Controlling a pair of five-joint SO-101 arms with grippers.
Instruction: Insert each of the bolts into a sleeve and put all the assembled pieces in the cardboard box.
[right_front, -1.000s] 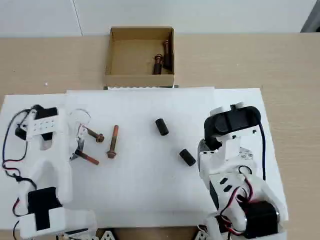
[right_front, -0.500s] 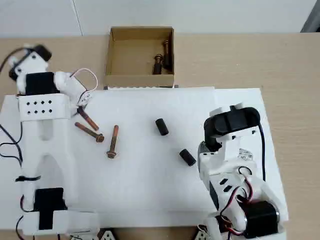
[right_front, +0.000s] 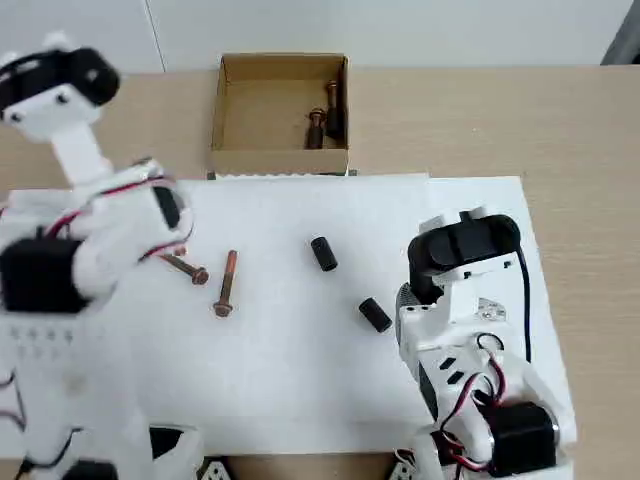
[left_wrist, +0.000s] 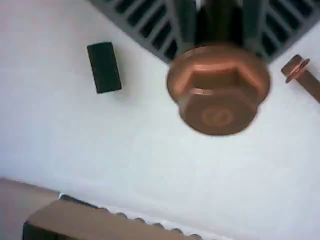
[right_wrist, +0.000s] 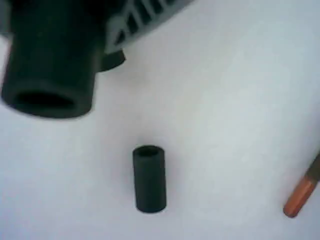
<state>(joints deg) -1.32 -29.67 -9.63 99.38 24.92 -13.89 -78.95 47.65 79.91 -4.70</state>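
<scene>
A copper bolt (left_wrist: 217, 87) is held head-up in my left gripper (left_wrist: 217, 25), which is shut on its shank above the white mat. In the high view the left arm (right_front: 90, 240) is raised over the mat's left side. Two more bolts (right_front: 186, 267) (right_front: 227, 283) lie on the mat beside it. My right gripper (right_wrist: 55, 25) is shut on a black sleeve (right_wrist: 50, 67). Two loose sleeves lie mid-mat. The cardboard box (right_front: 232, 110) holds assembled pieces (right_front: 325, 115).
The white foam mat (right_front: 300, 380) covers the wooden table's near half. The box stands just beyond its far edge. A bolt tip (right_wrist: 300, 195) shows at the edge of the right wrist view. The mat's near part is bare.
My left arm has picked one bolt off the mat's left side and swung up and back with it. The right arm and both loose sleeves have stayed put.
</scene>
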